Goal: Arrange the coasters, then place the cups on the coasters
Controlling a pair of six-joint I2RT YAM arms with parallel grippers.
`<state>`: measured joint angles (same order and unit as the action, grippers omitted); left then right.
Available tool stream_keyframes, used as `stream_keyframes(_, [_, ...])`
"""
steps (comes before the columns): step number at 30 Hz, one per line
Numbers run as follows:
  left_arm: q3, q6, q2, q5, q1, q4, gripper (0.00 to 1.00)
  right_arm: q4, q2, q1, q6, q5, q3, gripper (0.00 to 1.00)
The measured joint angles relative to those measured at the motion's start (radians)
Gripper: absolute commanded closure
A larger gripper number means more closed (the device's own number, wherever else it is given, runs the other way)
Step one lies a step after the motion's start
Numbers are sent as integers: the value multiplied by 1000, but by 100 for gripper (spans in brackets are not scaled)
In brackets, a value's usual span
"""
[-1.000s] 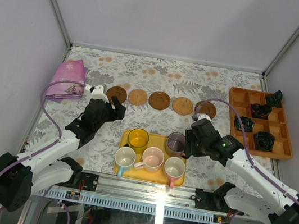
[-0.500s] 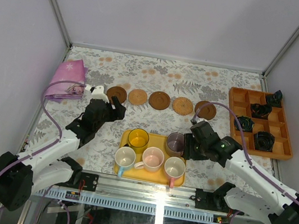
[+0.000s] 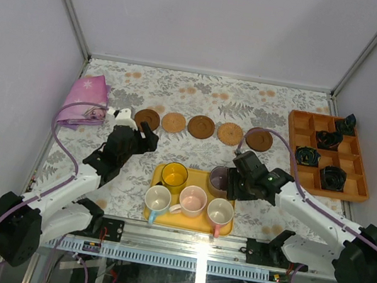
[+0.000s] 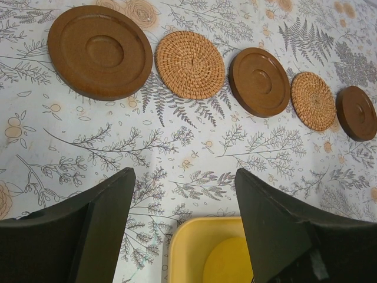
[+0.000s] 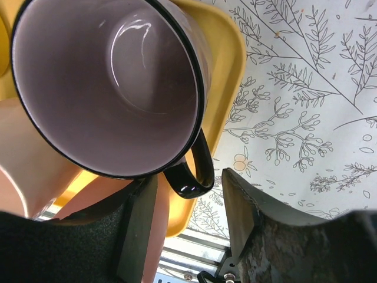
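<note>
Now the right gripper (image 5: 188,188) stands open astride the handle of the grey-purple cup (image 5: 112,76) at the tray's (image 5: 227,76) one-o'clock corner, likely to pinch it; coasters (image 4: 100,50) line twelve o'clock, the left gripper (image 4: 185,188) open, empty

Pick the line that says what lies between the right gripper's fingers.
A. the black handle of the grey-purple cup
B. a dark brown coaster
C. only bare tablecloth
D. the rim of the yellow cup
A: in the right wrist view, the black handle of the grey-purple cup lies in the gap of the right gripper, whose jaws stand apart on either side and have not yet pinched it.
</note>
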<state>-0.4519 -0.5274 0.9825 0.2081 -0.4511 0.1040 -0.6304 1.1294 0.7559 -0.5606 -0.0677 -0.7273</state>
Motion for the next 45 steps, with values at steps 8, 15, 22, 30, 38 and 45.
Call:
stream_keyframes(8, [0, 0, -6, 0, 0, 0, 31, 19, 50, 3, 17, 0, 0, 49])
stream_keyframes(15, [4, -1, -6, 0, 0, 0, 31, 24, 50, 3, 35, 0, 0, 53])
stream_keyframes(22, [7, -12, -6, 0, 0, 0, 31, 37, 67, 5, 60, 7, -2, 55])
stream_keyframes(30, [7, -16, -3, 0, 0, 0, 31, 72, 122, 5, 83, 8, -8, 57])
stream_keyframes(38, [7, -18, 3, -1, 0, 0, 31, 62, 128, 5, 110, 5, -46, 18])
stream_keyframes(45, [7, -18, 4, -1, 0, 1, 31, -14, 141, 5, 167, -1, -130, 15])
